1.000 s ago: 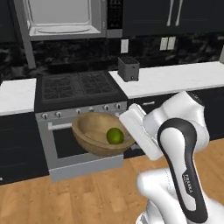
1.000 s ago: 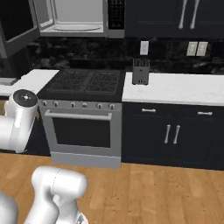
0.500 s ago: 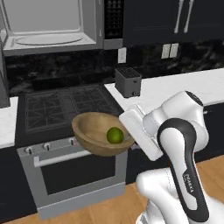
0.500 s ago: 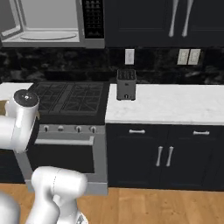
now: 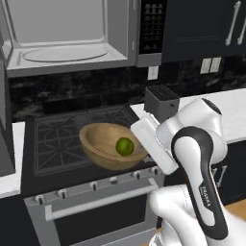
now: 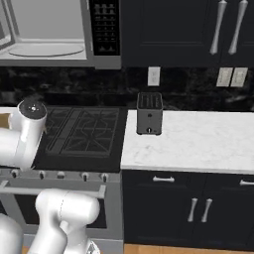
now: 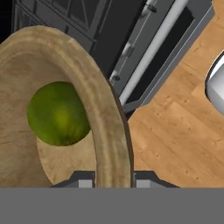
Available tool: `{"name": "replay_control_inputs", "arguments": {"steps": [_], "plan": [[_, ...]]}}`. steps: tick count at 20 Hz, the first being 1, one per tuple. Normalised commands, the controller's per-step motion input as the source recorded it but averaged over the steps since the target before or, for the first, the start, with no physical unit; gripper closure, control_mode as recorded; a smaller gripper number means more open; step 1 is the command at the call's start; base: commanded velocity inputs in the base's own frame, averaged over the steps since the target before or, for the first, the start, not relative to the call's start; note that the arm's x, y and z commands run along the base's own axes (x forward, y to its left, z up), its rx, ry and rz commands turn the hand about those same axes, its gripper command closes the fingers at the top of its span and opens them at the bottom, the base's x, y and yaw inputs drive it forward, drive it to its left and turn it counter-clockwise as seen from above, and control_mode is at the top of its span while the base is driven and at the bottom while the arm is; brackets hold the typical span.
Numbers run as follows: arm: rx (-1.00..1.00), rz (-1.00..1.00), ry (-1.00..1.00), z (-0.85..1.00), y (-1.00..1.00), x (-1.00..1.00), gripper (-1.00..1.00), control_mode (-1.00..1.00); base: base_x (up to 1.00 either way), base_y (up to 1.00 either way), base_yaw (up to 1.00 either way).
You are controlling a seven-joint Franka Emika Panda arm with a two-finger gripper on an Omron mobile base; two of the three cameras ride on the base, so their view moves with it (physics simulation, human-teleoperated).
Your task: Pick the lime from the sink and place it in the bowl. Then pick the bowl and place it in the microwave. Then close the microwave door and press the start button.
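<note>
The light-brown wooden bowl (image 5: 103,144) hangs above the stove with the yellow-green lime (image 5: 125,145) lying inside it. My gripper (image 5: 143,153) is shut on the bowl's right rim. In the hand view the rim (image 7: 109,127) runs down between my two fingertips (image 7: 85,181), and the lime (image 7: 57,113) rests just left of it. The microwave (image 5: 67,43) is open above the stove, showing its pale interior and round turntable. Its dark button panel (image 5: 153,24) is on the right. The microwave door (image 5: 6,120) stands swung out at the left edge. The sink is out of view.
A black gas stove (image 5: 57,139) with an oven handle lies below the bowl. A small grey toaster (image 6: 149,113) stands on the white counter (image 6: 198,141) to the right. Dark cabinets hang above and sit below the counter. Wooden floor (image 7: 183,131) lies beneath.
The base has driven closer to the stove and microwave, so the whole scene has shifted and grown. The bowl with the lime stays held in my gripper.
</note>
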Motion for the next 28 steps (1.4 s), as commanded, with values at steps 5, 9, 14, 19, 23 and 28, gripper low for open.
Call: {"name": "replay_control_inputs", "arguments": {"steps": [5, 9, 14, 19, 23, 28], "plan": [[0.0, 0.0, 0.0, 0.0, 0.0, 0.0, 1.0, 1.0, 0.18, 0.32, 0.13], [0.0, 0.0, 0.0, 0.0, 0.0, 0.0, 1.0, 1.0, 0.2, 0.07, 0.16], [0.0, 0.0, 0.0, 0.0, 0.0, 0.0, 1.0, 1.0, 0.77, 0.13, 0.16], [0.0, 0.0, 0.0, 0.0, 0.0, 0.0, 1.0, 1.0, 0.57, 0.19, 0.05], [0.0, 0.0, 0.0, 0.0, 0.0, 0.0, 1.0, 1.0, 0.39, 0.13, 0.0], [0.0, 0.0, 0.0, 0.0, 0.0, 0.0, 1.0, 1.0, 0.54, 0.05, 0.0]]}}
